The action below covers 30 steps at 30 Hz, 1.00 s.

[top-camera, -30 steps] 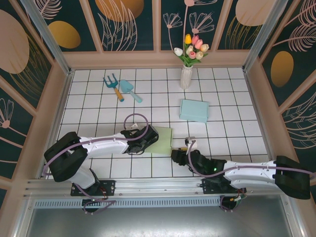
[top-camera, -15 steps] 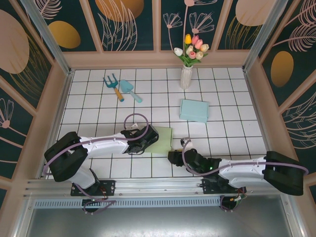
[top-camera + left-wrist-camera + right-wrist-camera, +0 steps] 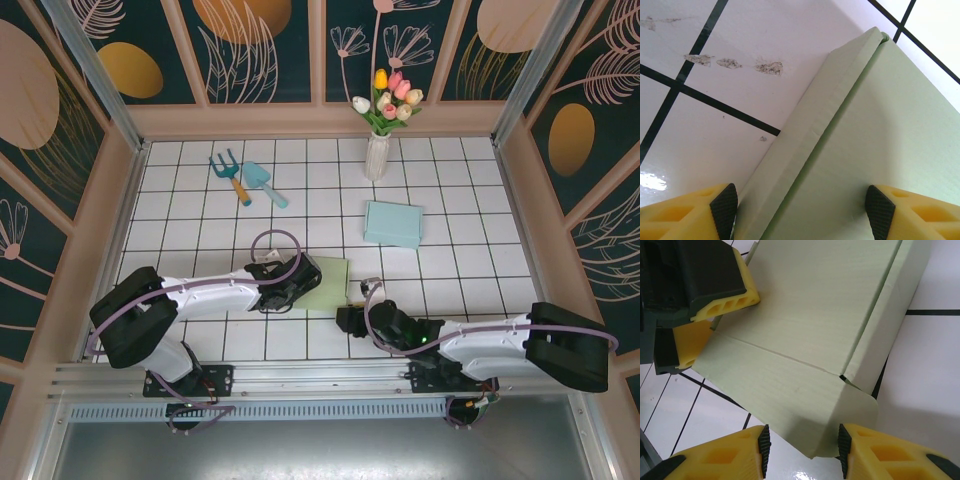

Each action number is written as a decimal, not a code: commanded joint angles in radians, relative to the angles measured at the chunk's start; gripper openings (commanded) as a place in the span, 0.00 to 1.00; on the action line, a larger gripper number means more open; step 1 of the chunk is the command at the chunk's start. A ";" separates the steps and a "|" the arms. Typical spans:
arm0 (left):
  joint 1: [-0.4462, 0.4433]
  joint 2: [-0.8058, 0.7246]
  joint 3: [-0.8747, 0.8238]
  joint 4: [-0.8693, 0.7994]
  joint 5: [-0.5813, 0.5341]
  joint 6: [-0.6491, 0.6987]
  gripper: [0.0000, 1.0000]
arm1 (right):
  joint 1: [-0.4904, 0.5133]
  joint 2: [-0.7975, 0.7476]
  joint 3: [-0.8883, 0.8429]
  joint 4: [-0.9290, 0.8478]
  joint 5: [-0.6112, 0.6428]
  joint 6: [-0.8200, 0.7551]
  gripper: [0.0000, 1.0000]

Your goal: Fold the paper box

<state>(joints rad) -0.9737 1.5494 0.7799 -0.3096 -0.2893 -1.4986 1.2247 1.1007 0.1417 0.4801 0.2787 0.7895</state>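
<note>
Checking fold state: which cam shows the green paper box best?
Right wrist: the green paper box shows its panels, crease and folded side wall, with both grippers at its edges. Left wrist shows one folded edge close up. Top external shows a small patch between the arms.

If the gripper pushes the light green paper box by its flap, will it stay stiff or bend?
The green paper box will probably bend: its flap already hinges along a visible crease. It looks thin and light, so it may slide on the glossy tiled table.

Pale green paper box (image 3: 805,335), yellow pincer fingers (image 3: 722,455)
</note>
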 commanded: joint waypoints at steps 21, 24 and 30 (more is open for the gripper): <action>0.003 0.071 -0.071 -0.138 0.041 -0.011 0.71 | -0.005 0.043 0.000 0.128 -0.041 -0.097 0.42; 0.004 0.069 -0.075 -0.137 0.040 -0.014 0.71 | -0.003 0.051 0.002 0.099 -0.005 -0.108 0.41; 0.004 0.069 -0.080 -0.133 0.041 -0.014 0.71 | -0.003 0.063 -0.007 0.103 0.010 -0.120 0.42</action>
<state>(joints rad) -0.9737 1.5482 0.7685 -0.2893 -0.2939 -1.4990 1.2228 1.1534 0.1410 0.5282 0.2714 0.6914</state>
